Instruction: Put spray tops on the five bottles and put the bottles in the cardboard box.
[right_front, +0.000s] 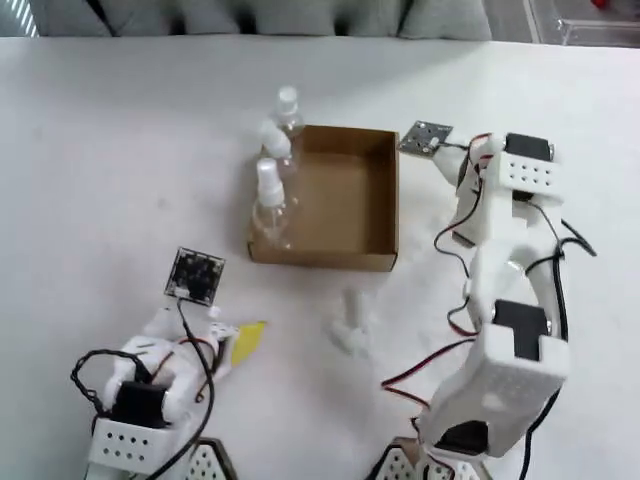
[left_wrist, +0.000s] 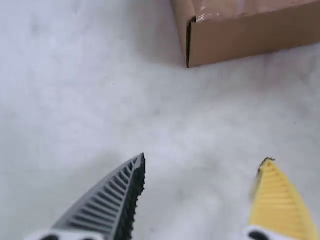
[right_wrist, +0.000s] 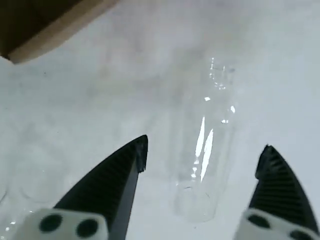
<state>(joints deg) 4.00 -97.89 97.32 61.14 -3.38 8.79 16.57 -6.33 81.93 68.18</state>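
Bottle (right_wrist: 202, 167) capless, lying on tabletop (right_wrist: 280, 60) by cardboard box (right_wrist: 55, 30) corner. Right pincer (right_wrist: 205, 144) spread wide over it, apparently not touching. Thin clear plastic: light, slick, probably rolls. Grip mid-body, gently. Left pincer (left_wrist: 205, 158) released, empty.

Bright, even light washes out the white table (right_front: 110, 150). The cardboard box (left_wrist: 240, 40) throws only a soft shadow, and glints streak the clear bottle (right_wrist: 205, 150) between my right fingers (right_wrist: 115, 185).
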